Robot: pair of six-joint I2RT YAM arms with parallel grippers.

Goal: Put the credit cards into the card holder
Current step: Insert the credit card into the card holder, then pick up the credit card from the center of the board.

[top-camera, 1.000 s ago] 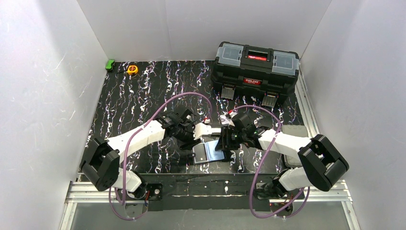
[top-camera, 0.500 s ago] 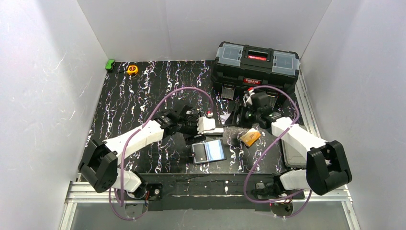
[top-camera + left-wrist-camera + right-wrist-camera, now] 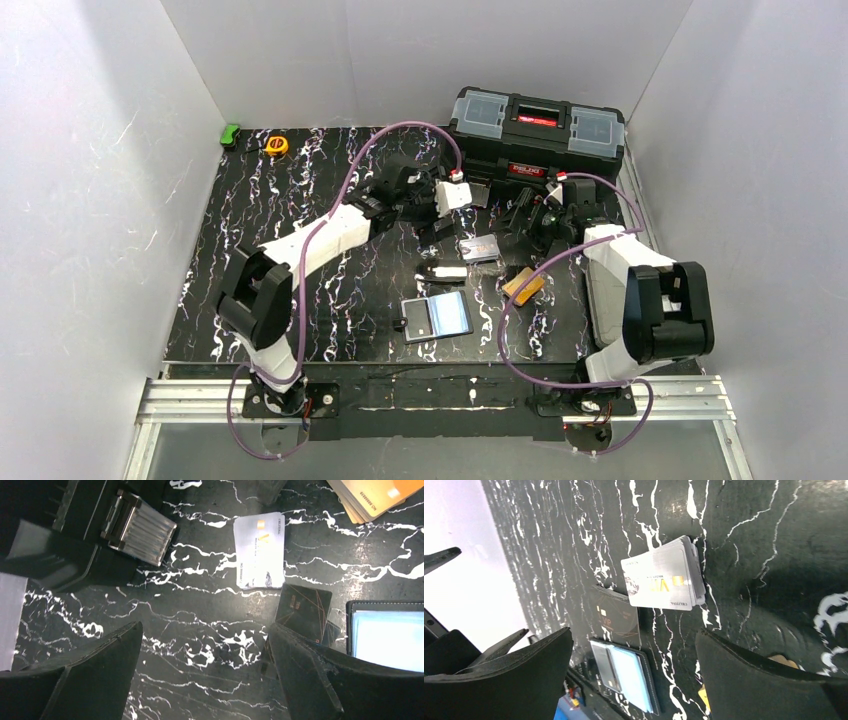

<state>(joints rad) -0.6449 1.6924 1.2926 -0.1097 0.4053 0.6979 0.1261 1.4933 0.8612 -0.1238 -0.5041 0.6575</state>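
Both end effectors are released, fingers spread wide with nothing between them. The left end effector [image 3: 203, 630] and right end effector [image 3: 634, 631] hang over the bench [image 3: 300, 200] in front of the toolbox [image 3: 535, 135]. A silver stack [image 3: 478, 248] of cards lies on the bench between them. A dark card [image 3: 304, 610] lies just beside the holder [image 3: 437, 316], which is open with its bluish sleeves up. An orange stack [image 3: 523, 286] lies to the holder's right, apart from it.
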